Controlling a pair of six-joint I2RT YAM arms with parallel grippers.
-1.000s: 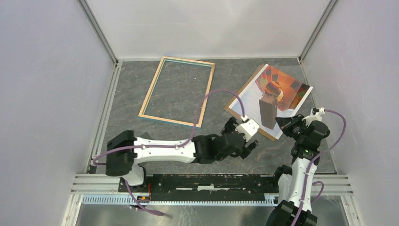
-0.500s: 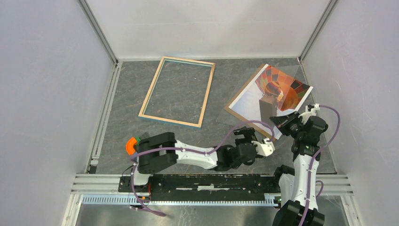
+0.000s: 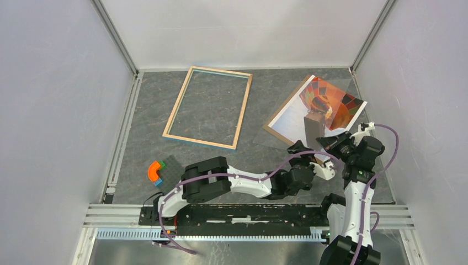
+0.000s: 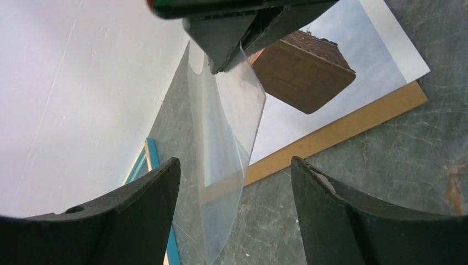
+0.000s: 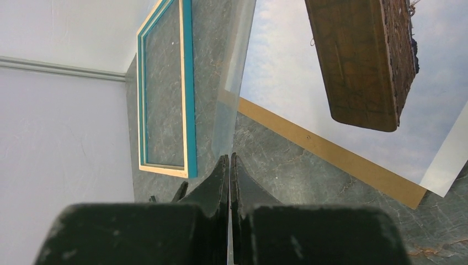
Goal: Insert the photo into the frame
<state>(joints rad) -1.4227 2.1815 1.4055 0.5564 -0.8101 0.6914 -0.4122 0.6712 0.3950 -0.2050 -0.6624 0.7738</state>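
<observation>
Over the photo (image 3: 331,102), the right gripper (image 5: 229,159) pinches a clear sheet (image 4: 221,160).

Ahead of the right claw (image 5: 229,160), the photo (image 5: 287,83) is running off the picture's top and right edges and is hiding most of the backing board (image 5: 331,154). Beside the left claw (image 4: 234,165), its own finger is masking the frame (image 4: 150,157) bar a sliver. The clear sheet's (image 4: 221,127) gripped corner is sitting hidden between the right claw's closed fingers.
</observation>
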